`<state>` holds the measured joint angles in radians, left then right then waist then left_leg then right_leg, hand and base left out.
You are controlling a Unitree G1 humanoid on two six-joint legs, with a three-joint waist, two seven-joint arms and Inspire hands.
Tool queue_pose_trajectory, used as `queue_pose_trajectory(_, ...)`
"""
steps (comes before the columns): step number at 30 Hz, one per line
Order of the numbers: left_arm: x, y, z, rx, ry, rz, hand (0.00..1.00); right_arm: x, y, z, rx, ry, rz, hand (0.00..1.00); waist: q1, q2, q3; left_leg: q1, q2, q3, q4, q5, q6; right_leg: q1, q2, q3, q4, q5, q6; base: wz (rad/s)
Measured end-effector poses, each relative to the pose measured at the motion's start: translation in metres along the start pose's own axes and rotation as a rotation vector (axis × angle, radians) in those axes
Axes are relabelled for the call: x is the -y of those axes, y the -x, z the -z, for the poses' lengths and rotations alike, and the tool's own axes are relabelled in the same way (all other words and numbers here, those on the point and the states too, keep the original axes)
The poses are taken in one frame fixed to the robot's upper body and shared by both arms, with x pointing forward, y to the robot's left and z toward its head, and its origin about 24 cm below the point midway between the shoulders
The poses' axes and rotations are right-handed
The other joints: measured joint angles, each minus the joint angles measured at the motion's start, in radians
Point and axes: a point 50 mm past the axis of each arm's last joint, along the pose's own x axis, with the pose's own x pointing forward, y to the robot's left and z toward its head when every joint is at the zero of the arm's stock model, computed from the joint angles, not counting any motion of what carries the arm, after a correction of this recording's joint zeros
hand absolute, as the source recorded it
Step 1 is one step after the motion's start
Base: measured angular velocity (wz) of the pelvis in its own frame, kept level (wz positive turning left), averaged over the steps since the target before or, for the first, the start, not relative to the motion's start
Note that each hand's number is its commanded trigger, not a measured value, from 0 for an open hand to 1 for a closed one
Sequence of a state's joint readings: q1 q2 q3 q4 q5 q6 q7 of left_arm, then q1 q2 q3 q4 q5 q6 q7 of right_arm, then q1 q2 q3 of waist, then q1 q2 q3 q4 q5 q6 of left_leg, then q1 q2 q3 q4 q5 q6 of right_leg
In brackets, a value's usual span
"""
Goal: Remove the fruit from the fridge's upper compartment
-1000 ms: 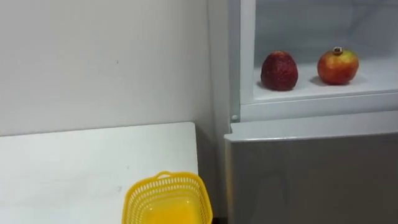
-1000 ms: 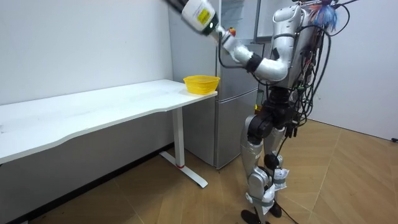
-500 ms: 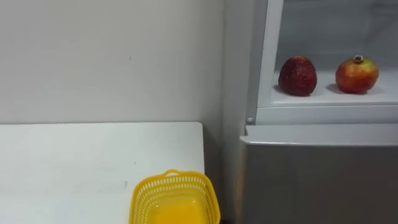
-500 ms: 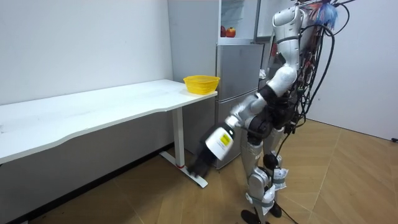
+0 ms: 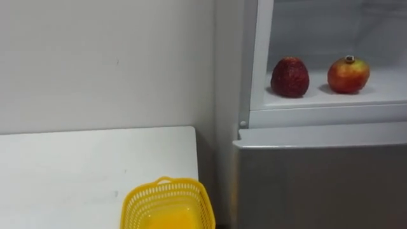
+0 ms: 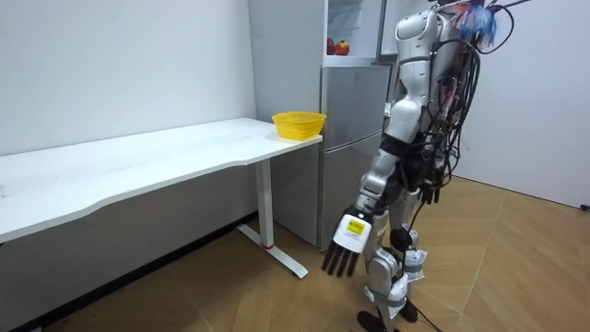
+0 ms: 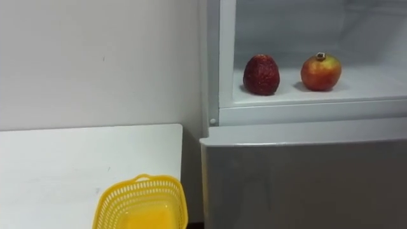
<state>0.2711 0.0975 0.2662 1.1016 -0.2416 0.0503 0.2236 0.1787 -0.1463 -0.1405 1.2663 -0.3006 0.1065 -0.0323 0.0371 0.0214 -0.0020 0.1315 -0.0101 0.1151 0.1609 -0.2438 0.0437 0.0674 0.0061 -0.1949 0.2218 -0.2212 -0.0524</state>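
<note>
The left hand (image 6: pixel 343 250) hangs low beside the robot's legs, fingers straight and empty. A pomegranate (image 5: pixel 348 74) and a dark red fruit (image 5: pixel 289 77), perhaps a strawberry, sit slightly apart on the open upper fridge shelf (image 5: pixel 381 95); a yellow basket (image 5: pixel 167 202) stands on the desk (image 5: pixel 76 165) corner

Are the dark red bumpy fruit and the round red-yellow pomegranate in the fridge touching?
Apart. The left eye view shows bare white shelf between the fruit and pomegranate.

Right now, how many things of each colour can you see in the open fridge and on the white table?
Dark red: 1 (fruit)
Red and yellow: 1 (pomegranate)
Yellow: 1 (basket)
Total: 3
</note>
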Motion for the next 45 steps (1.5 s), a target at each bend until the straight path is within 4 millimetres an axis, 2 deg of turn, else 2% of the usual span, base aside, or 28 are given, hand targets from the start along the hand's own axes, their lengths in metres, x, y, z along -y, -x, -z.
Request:
queue_pose_trajectory(5, 0.004, -0.001, -0.006, 0.005, -0.094, 0.05, 0.0, 0.001, 0.0, 0.0, -0.005, 0.002, 0.004, 0.0, -0.013, 0.007, -0.0015, -0.001, 0.002, 0.018, 0.001, 0.0, 0.0, -0.011, 0.004, 0.016, 0.001, 0.0, 0.0, -0.11)
queue_pose_trajectory(7, 0.005, -0.001, -0.003, -0.004, -0.211, 0.073, 0.0, 0.001, 0.0, 0.002, -0.014, 0.008, 0.005, 0.0, -0.033, 0.007, -0.0013, -0.005, 0.001, 0.018, 0.0, 0.0, 0.0, -0.017, 0.003, 0.016, 0.001, 0.0, 0.0, 0.0)
queue_pose_trajectory(10, 0.01, 0.0, -0.002, -0.017, -0.31, 0.107, 0.0, 0.0, 0.0, 0.003, -0.024, 0.01, 0.003, 0.0, -0.042, 0.004, -0.0014, -0.004, 0.001, 0.019, 0.0, 0.0, 0.0, -0.016, 0.004, 0.02, 0.0, -0.001, 0.002, 0.0)
queue_pose_trajectory(13, 0.016, 0.001, 0.0, -0.025, -0.35, 0.14, 0.0, -0.001, 0.0, 0.002, -0.024, 0.019, 0.001, 0.0, -0.057, 0.001, -0.0019, 0.001, 0.0, 0.02, 0.0, 0.0, 0.0, -0.015, 0.004, 0.024, -0.001, -0.001, 0.002, -0.01)
queue_pose_trajectory(18, 0.021, 0.001, -0.008, -0.006, -0.359, 0.159, 0.0, 0.0, 0.0, -0.005, 0.0, 0.032, 0.009, 0.0, -0.059, -0.011, -0.0009, 0.002, -0.001, 0.029, 0.004, 0.0, 0.0, -0.016, 0.003, 0.033, 0.001, -0.001, 0.003, -0.06)
queue_pose_trajectory(21, 0.024, 0.0, -0.013, 0.018, -0.421, 0.162, 0.0, 0.004, 0.001, -0.02, 0.057, 0.07, 0.04, 0.0, -0.056, -0.015, 0.0001, 0.0, 0.001, 0.05, 0.005, 0.0, 0.0, -0.023, 0.006, 0.053, 0.005, 0.0, 0.004, -0.17)
queue_pose_trajectory(22, 0.024, 0.0, -0.015, 0.033, -0.459, 0.159, 0.0, 0.008, 0.003, -0.03, 0.103, 0.089, 0.066, 0.0, -0.058, -0.018, -0.0005, -0.001, 0.001, 0.057, 0.005, 0.0, 0.0, -0.033, 0.007, 0.06, 0.011, 0.0, 0.005, -0.19)
queue_pose_trajectory(26, 0.028, 0.001, -0.024, 0.075, -0.491, 0.16, 0.0, 0.021, 0.013, -0.07, 0.287, 0.089, 0.169, 0.0, -0.06, -0.017, 0.0058, -0.014, 0.003, 0.073, 0.007, 0.0, 0.0, -0.051, 0.007, 0.068, 0.015, 0.009, 0.006, -0.12)
queue_pose_trajectory(29, 0.033, 0.002, -0.033, 0.115, -0.508, 0.171, 0.0, 0.027, 0.032, -0.101, 0.473, 0.046, 0.223, 0.0, -0.057, -0.018, 0.0052, -0.018, 0.004, 0.076, 0.007, 0.0, 0.0, -0.053, 0.008, 0.067, 0.009, 0.012, 0.006, 0.0)
queue_pose_trajectory(31, 0.033, 0.004, -0.036, 0.151, -0.507, 0.174, 0.0, 0.025, 0.052, -0.12, 0.625, 0.029, 0.243, 0.0, -0.059, -0.018, 0.0043, -0.019, 0.006, 0.074, 0.003, 0.0, 0.0, -0.052, 0.011, 0.065, 0.0, 0.015, 0.004, 0.0)
queue_pose_trajectory(32, 0.034, 0.004, -0.038, 0.161, -0.508, 0.175, 0.0, 0.024, 0.056, -0.122, 0.653, 0.033, 0.245, 0.0, -0.061, -0.018, 0.0042, -0.019, 0.007, 0.075, 0.003, 0.0, 0.0, -0.052, 0.012, 0.067, -0.001, 0.015, 0.004, 0.0)
queue_pose_trajectory(34, 0.035, 0.005, -0.039, 0.18, -0.507, 0.181, 0.0, 0.024, 0.072, -0.132, 0.757, 0.03, 0.264, 0.0, -0.066, -0.012, -0.0041, -0.019, 0.008, 0.078, 0.003, 0.0, 0.0, -0.053, 0.014, 0.071, -0.001, 0.015, 0.003, -0.02)
queue_pose_trajectory(38, 0.032, 0.006, -0.034, 0.191, -0.503, 0.184, 0.0, 0.031, 0.096, -0.14, 0.882, -0.001, 0.304, 0.0, -0.071, -0.004, -0.0082, -0.021, 0.01, 0.104, 0.003, 0.0, 0.0, -0.064, 0.019, 0.1, 0.0, 0.016, 0.002, -0.22)
queue_pose_trajectory(41, 0.03, 0.005, -0.031, 0.189, -0.506, 0.189, 0.0, 0.038, 0.127, -0.151, 1.027, -0.039, 0.339, 0.0, -0.09, 0.001, -0.0063, -0.023, 0.01, 0.118, 0.003, 0.001, 0.0, -0.07, 0.021, 0.109, 0.002, 0.016, 0.002, -0.12)
queue_pose_trajectory(43, 0.032, 0.006, -0.033, 0.216, -0.52, 0.199, 0.0, 0.044, 0.157, -0.165, 1.178, -0.074, 0.373, 0.0, -0.109, 0.001, -0.0065, -0.028, 0.012, 0.127, 0.003, 0.001, 0.0, -0.079, 0.022, 0.114, 0.005, 0.017, 0.001, -0.1)
queue_pose_trajectory(44, 0.033, 0.006, -0.034, 0.225, -0.523, 0.203, 0.0, 0.046, 0.166, -0.168, 1.219, -0.089, 0.381, 0.0, -0.115, 0.004, -0.0076, -0.031, 0.012, 0.128, 0.003, 0.001, 0.0, -0.081, 0.023, 0.114, 0.005, 0.018, 0.001, 0.0)
queue_pose_trajectory(45, 0.034, 0.007, -0.035, 0.242, -0.528, 0.211, 0.0, 0.049, 0.183, -0.172, 1.301, -0.118, 0.396, 0.0, -0.114, 0.003, -0.0056, -0.035, 0.013, 0.13, 0.003, 0.001, 0.0, -0.087, 0.024, 0.116, 0.006, 0.02, 0.0, -0.07)
